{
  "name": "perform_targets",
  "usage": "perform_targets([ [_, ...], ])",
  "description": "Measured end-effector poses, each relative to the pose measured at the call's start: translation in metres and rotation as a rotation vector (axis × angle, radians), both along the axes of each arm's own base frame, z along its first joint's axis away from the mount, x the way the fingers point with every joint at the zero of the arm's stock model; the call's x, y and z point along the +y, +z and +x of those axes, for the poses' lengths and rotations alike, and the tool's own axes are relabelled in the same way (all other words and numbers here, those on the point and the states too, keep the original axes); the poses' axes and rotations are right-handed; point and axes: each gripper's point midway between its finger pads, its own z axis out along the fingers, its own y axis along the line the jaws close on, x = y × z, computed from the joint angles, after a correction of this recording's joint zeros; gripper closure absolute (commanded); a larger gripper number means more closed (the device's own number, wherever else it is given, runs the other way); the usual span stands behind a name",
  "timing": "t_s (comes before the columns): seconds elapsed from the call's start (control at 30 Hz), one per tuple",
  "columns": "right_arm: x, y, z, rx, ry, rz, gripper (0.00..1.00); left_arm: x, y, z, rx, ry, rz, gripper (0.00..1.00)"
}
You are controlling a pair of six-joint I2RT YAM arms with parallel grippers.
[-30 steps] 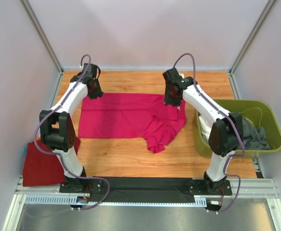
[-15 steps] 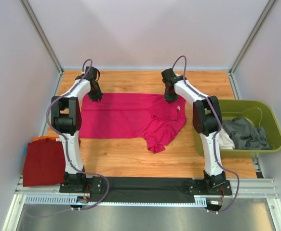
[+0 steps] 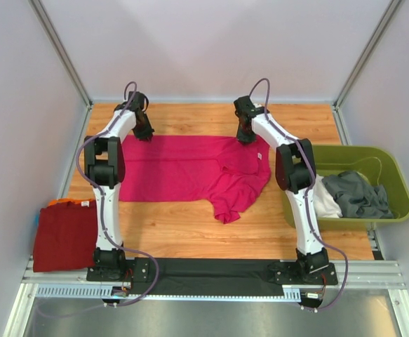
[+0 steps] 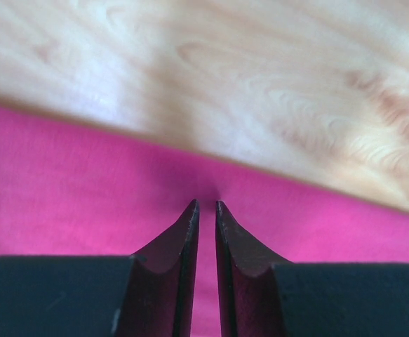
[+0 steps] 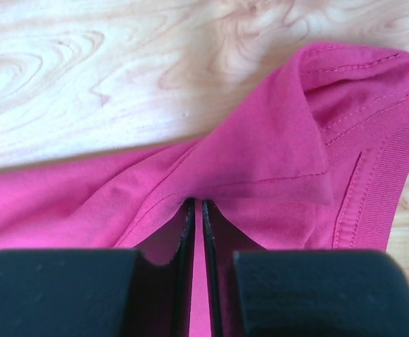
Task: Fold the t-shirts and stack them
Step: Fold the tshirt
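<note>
A magenta-pink t-shirt [image 3: 183, 168] lies spread on the wooden table, its lower right part bunched. My left gripper [image 3: 142, 133] is at the shirt's far left edge. In the left wrist view [image 4: 205, 203] its fingers are closed to a thin slit with the pink cloth [image 4: 85, 196] flat at the tips. My right gripper [image 3: 245, 137] is at the far edge near the collar. In the right wrist view [image 5: 198, 202] it pinches a fold of the pink cloth [image 5: 281, 154]. A folded dark red t-shirt [image 3: 62, 235] lies at the near left.
An olive-green bin [image 3: 393, 175] stands at the right and holds a grey shirt [image 3: 358, 193] and a white one [image 3: 323, 200]. Bare wood lies beyond the shirt's far edge [image 3: 190, 116]. A black strip runs along the near edge [image 3: 211, 270].
Both arms have stretched out toward the far side, and the grippers have gone down onto the pink shirt's far edge. The shirt has hardly moved.
</note>
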Motion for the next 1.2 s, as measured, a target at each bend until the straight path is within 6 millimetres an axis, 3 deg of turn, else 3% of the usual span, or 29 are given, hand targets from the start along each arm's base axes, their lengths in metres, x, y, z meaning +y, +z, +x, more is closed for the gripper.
perform_targets([
  [0.47,-0.004,0.001,0.039,-0.052,-0.023,0.052,0.77,-0.004,0.0,0.041,-0.026,0.005,-0.072,0.76],
  [0.63,-0.002,0.002,0.044,-0.065,-0.019,0.068,0.76,-0.003,0.001,0.059,-0.055,0.011,-0.103,0.75],
  [0.87,-0.001,0.003,0.044,-0.059,0.004,0.079,0.75,-0.003,0.003,0.062,-0.066,0.019,-0.154,0.75],
  [0.93,0.0,0.007,0.042,-0.056,0.018,0.086,0.69,-0.003,0.005,0.058,-0.069,0.012,-0.159,0.73],
  [1.07,0.006,0.039,0.043,-0.099,0.069,0.119,0.52,-0.002,0.025,0.049,-0.082,-0.013,-0.152,0.65],
  [1.13,0.009,0.073,0.043,-0.151,0.099,0.134,0.44,-0.002,0.052,0.046,-0.12,-0.03,-0.144,0.52],
  [1.2,0.013,0.122,0.042,-0.243,0.131,0.15,0.35,-0.001,0.091,0.037,-0.177,-0.049,-0.133,0.42],
])
